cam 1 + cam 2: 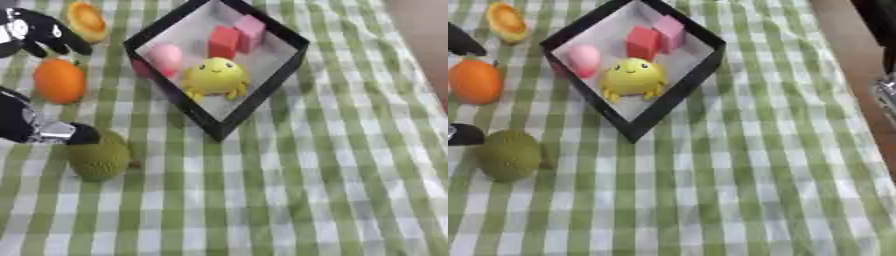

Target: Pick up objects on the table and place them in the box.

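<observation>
**A:** Green-and-white checked cloth covers your table. At 12 o'clock sits the black box, turned corner-on, already holding a yellow toy, a pink egg shape, a red block and a pink block.

**B:** And what remains outside it?

**A:** Three items, all at 9 to 11 o'clock: an orange fruit, a halved orange piece beyond it, and a green bumpy fruit nearest you.

**B:** Where are my hands?

**A:** Your left hand hovers at 10 o'clock, just above the orange fruit, fingers curled downward and holding nothing. Its black-and-silver thumb touches the green bumpy fruit. Your right hand shows only as a blurred silver shape at 3 o'clock; its fingers cannot be judged.

**B:** What could go wrong?

**A:** The orange fruit looks round and may roll from a closing grasp. The thumb beside the green bumpy fruit could nudge it as you descend. Carrying toward the box, a low pass may catch the near wall and shift the box.
</observation>
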You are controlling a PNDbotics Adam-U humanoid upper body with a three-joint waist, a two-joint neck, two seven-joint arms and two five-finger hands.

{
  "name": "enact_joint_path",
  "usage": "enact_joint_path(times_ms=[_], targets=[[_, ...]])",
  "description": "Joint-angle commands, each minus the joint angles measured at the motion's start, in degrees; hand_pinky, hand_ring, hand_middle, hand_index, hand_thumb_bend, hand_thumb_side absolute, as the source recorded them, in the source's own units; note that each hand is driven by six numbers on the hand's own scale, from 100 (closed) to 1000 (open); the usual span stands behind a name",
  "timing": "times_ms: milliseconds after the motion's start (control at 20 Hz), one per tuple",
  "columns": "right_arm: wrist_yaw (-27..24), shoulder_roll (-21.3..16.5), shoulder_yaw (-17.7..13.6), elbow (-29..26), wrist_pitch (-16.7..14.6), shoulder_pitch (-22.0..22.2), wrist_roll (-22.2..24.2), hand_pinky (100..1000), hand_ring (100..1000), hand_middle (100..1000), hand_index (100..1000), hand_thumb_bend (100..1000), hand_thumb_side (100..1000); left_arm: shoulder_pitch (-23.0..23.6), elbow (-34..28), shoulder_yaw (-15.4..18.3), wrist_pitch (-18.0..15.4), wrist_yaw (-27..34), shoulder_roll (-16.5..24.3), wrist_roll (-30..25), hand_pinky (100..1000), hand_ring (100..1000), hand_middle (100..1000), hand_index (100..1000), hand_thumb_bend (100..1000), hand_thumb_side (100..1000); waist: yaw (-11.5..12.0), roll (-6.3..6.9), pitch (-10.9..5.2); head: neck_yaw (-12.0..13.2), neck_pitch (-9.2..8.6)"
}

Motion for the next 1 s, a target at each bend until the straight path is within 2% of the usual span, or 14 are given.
enact_joint_path(times_ms=[50,200,350,750,1000], targets=[[0.10,-1.07,-0.35,-0.96,0.11,-0.49,-0.20,809,777,768,819,100,576,-0.44,-0.37,-0.65,1.44,-0.37,0.24,-2.73,847,851,799,818,713,390,-0.11,0.51,-0.94,0.18,-0.10],[0.06,-0.88,-0.34,-0.96,0.14,-0.52,-0.23,808,776,767,819,100,575,0.04,0.73,-2.06,1.71,-2.13,-0.67,-4.40,842,839,793,816,713,380,-0.10,0.40,-0.90,0.17,-0.10],[0.00,-0.71,-0.27,-0.96,0.09,-0.60,-0.25,808,775,767,818,100,575,0.43,3.36,-3.70,0.65,-4.82,-2.08,-5.43,842,837,794,816,702,379,-0.11,0.25,-0.92,0.20,-0.10],[0.00,-0.20,-0.12,-0.96,-0.07,-0.55,-0.14,808,775,767,818,100,575,0.75,11.61,-6.32,-5.70,-14.23,-6.53,-5.64,847,839,806,837,690,368,-0.04,-0.15,-0.94,0.47,-0.10],[0.06,0.15,-0.16,-0.96,-0.14,-0.40,-0.29,808,774,766,814,100,572,1.37,16.29,-7.29,-9.53,-17.87,-8.20,-6.56,850,841,811,836,651,332,-0.03,-0.28,-0.87,0.71,-0.10]])
